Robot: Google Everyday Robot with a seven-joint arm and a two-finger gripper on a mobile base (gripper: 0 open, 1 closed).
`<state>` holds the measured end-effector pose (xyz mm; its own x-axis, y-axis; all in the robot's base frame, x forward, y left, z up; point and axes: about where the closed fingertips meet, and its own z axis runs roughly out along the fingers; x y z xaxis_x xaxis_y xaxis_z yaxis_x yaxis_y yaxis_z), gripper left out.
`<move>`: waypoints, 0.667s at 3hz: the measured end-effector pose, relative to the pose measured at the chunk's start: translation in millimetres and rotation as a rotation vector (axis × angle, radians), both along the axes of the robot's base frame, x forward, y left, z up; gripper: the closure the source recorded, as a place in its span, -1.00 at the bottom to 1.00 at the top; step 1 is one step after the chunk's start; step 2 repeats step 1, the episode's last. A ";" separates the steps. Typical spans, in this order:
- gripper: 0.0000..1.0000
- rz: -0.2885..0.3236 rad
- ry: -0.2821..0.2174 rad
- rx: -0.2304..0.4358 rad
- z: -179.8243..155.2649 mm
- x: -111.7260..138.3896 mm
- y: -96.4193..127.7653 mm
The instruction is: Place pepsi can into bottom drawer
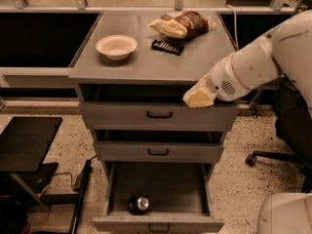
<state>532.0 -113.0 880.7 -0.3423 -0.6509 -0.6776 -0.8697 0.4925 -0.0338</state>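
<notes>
Near the front of the open bottom drawer [165, 186], pepsi can [139, 204] lies on its side, free. Gripper [199, 97] hangs at the top drawer [126, 115] right end, well apart; its opening cannot be told. Placement looks complete; next, likely pull arm clear.

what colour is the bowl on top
Cream-white bowl, clearest in the camera view; the gripper hangs at the right end of the top drawer.

1 camera looks steeply down at the cabinet [156, 68] front, jaws mid-right.
</notes>
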 end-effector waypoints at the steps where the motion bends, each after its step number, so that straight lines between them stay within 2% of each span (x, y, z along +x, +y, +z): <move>1: 0.62 0.004 -0.002 0.013 0.4 2.1 4.0; 2: 0.62 0.004 -0.002 0.013 0.4 2.1 4.0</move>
